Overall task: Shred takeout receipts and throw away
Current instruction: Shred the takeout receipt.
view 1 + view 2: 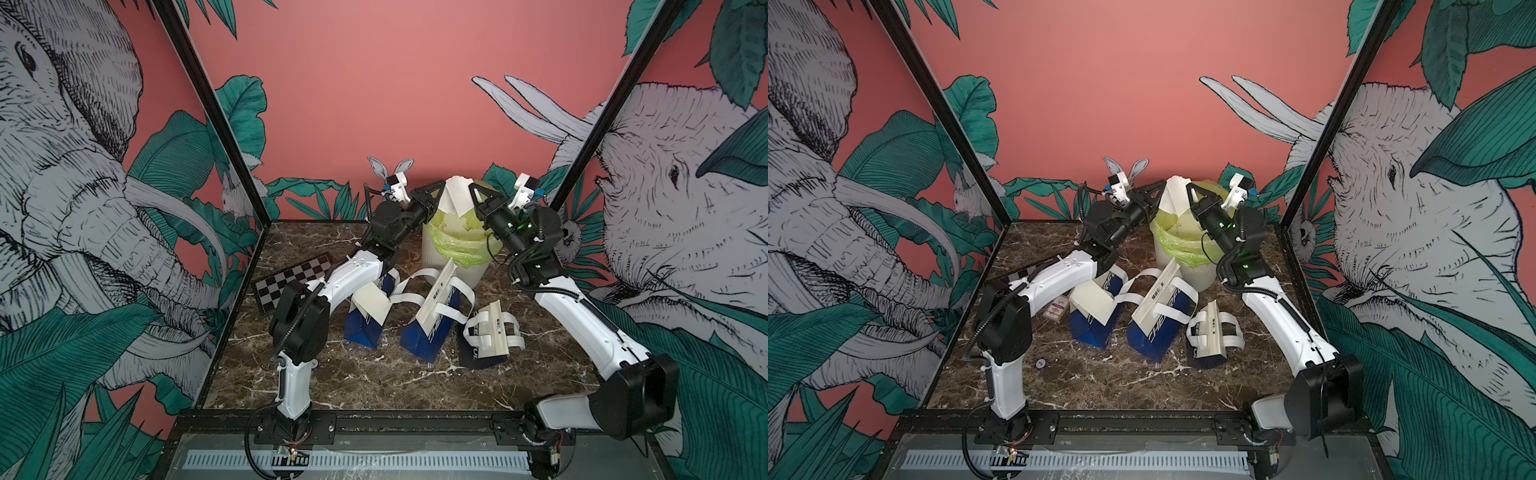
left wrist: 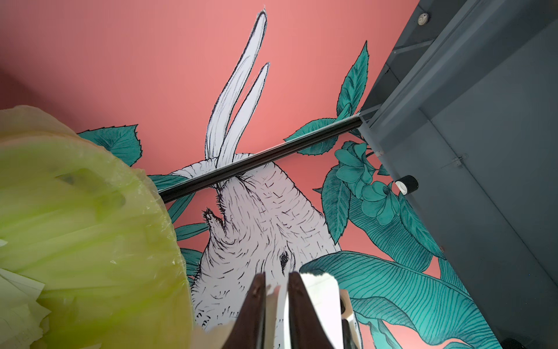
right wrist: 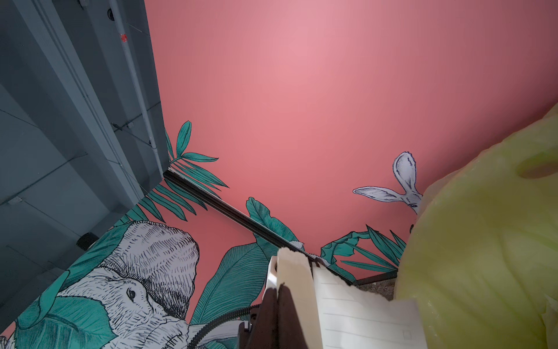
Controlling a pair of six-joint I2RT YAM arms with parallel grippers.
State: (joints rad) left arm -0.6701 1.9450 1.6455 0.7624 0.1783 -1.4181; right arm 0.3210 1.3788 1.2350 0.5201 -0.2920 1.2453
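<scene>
in both top views a takeout receipt (image 1: 456,198) (image 1: 1177,196) is held up over the mouth of the white bin (image 1: 432,257), which is fitted with a green liner (image 1: 449,243). pale torn pieces are seen lying inside it. the left gripper (image 1: 439,190) is set at one edge of the slip and the right gripper (image 1: 473,192) at the opposite edge. nearer the front, other slips (image 1: 372,308) are draped over the blue bags (image 1: 361,332) on the marble table (image 1: 353,382) and are not yet taken up.

in the left wrist view the left gripper (image 2: 276,279) is shown with its jaws nearly closed and a thin white sheet nipped between them (the edge is blurred, so it is probably, not certainly, the same slip). the green liner (image 2: 90,226) lies just beside it.

in the right wrist view the right gripper (image 3: 279,290) is pressed together on the takeout receipt (image 3: 362,314), whose ruled face and ragged upper edge are plainly seen.

the paper is judged light, limp and easily torn, with no stiffness to push against. it is best pinched close to an edge, with the two grips kept near each other on either side of the intended tear. loose pieces can be expected to flutter, so they are best let go low over the bin.
</scene>
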